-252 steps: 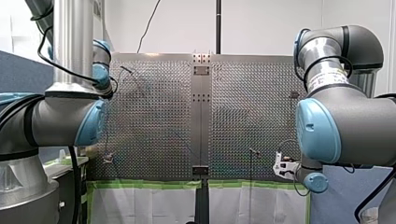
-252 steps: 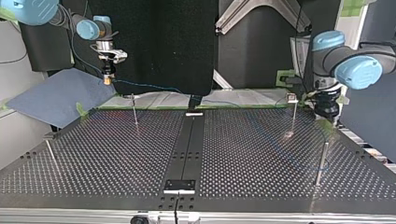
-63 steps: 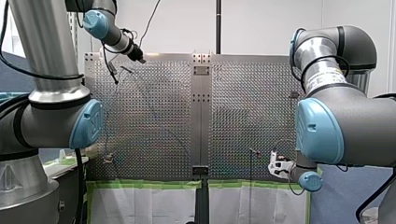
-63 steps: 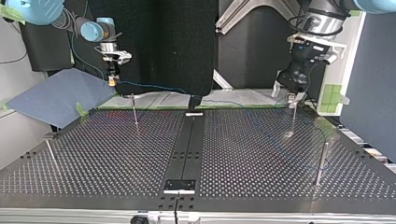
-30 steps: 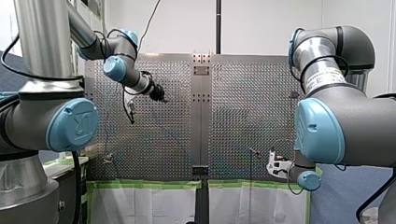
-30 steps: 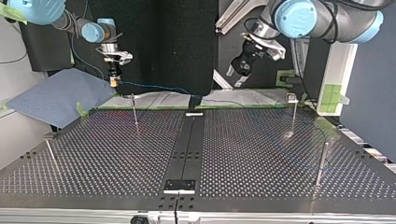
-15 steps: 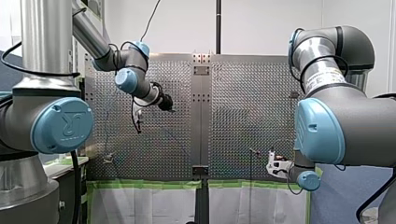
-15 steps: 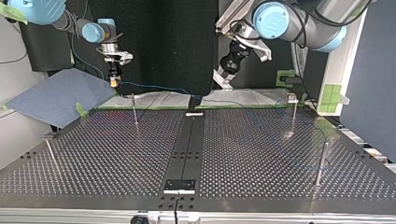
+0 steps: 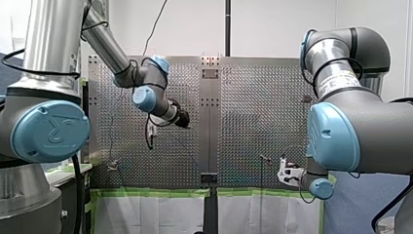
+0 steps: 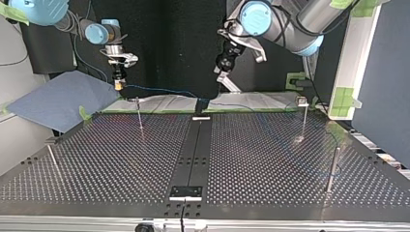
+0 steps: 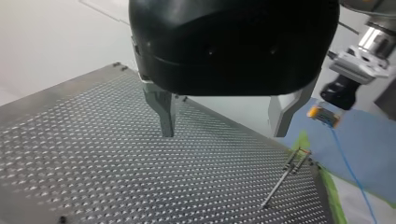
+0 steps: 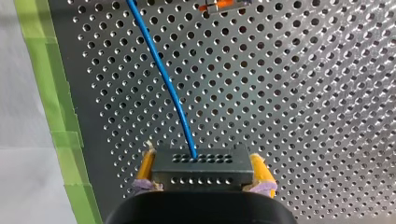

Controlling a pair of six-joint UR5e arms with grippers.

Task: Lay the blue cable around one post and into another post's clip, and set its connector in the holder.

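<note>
Top view, near to far, everything placed off the table's [image 10: 96, 183] centre strip [image 10: 193, 150]. A black block [image 10: 186, 192] sits on the strip's near end. One plain post [image 10: 332, 169] stands well right of the strip and a second plain post [image 10: 51, 157] well left of it. Further back there's a clip post [image 10: 303, 113] right of the strip and a second clip post [image 10: 139, 116] left of it, both upright. My left gripper [image 11: 223, 133] hangs in the air just right of the strip, holding nothing; left wrist view shows its metal fingers [image 11: 164, 114] spread wide over the perforated plate. Behind the strip's far end the blue cable [image 10: 154, 89] runs above the table edge, leftward up to my right gripper [image 10: 117, 86], which is off the table, well left of the strip. Right wrist view: yellow pads [image 12: 145, 167] pinch the black connector [image 12: 201, 168] from both sides, with the cable leaving its face and green tape [image 12: 46, 93] edging the table nearby. The cable's run across the table right of the strip is too faint to trace.
</note>
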